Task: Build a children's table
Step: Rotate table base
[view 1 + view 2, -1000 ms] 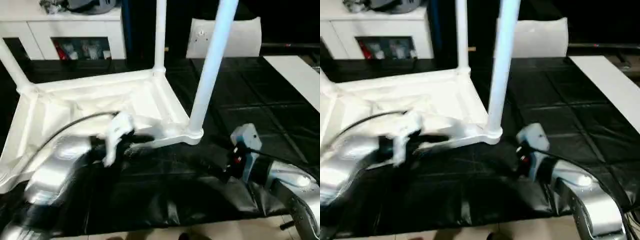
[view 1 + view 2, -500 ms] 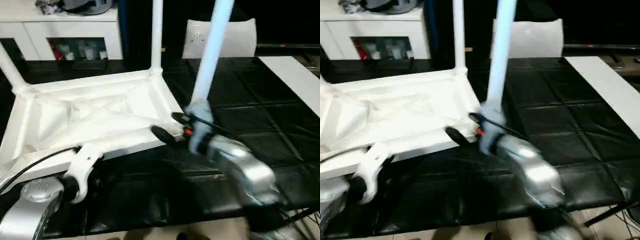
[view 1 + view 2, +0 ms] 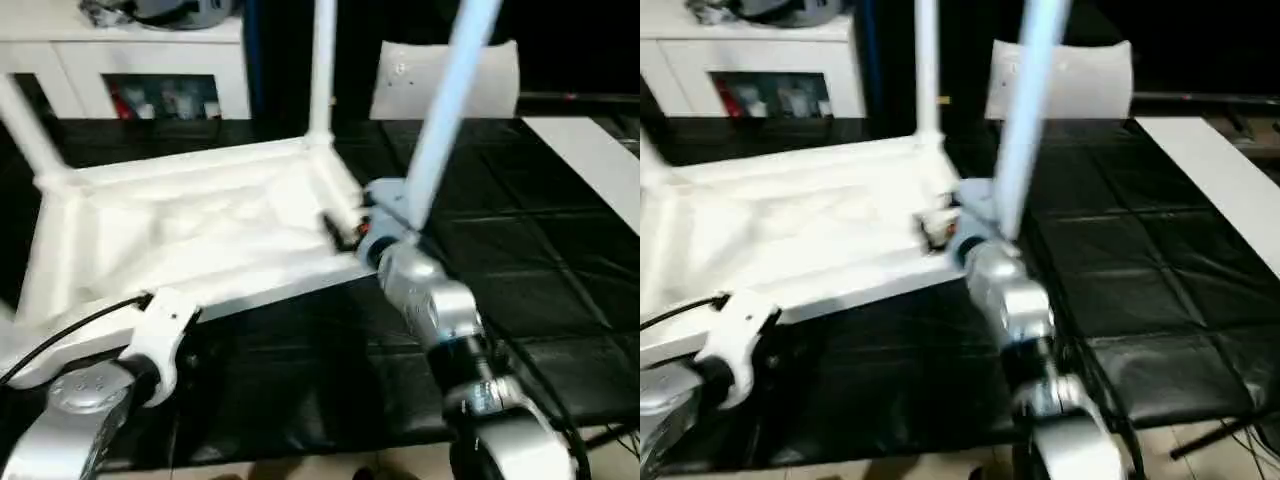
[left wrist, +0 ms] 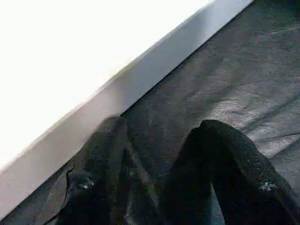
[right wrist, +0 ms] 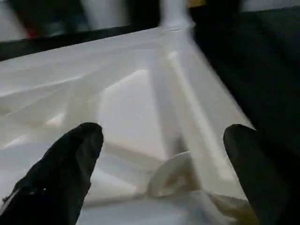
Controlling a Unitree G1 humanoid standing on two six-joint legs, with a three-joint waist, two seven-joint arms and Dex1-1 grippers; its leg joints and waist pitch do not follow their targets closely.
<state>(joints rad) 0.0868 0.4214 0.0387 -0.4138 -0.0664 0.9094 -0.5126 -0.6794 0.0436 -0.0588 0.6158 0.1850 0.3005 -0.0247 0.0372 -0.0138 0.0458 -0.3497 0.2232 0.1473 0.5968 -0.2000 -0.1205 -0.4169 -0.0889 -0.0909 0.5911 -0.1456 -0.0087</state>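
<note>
At the left, the left gripper point(image 4: 159, 173) hangs low over the black work surface point(image 3: 520, 260), its two black fingers parted with nothing between them; the near edge of the children's table point(image 3: 190, 225) lies just beyond their tips, running slantwise across its wrist view, close but apart. The table rests upside down, ribbed underside up, and three legs can be seen standing in corner sockets — one at the far left point(image 3: 25, 125), one at the far corner point(image 3: 320, 70), and one at the near right corner point(image 3: 440, 120), leaning a little toward the right.

At the right, the right gripper point(image 5: 164, 164) is spread wide and empty, and it points across the table's near right corner toward the left. That corner's round socket sits between its fingertips, so the right arm is much the nearer one to this leg. The leg's long axis rises almost upright from just beside the gripper, so a grasp there would probably have to close across the leg low down.
</note>
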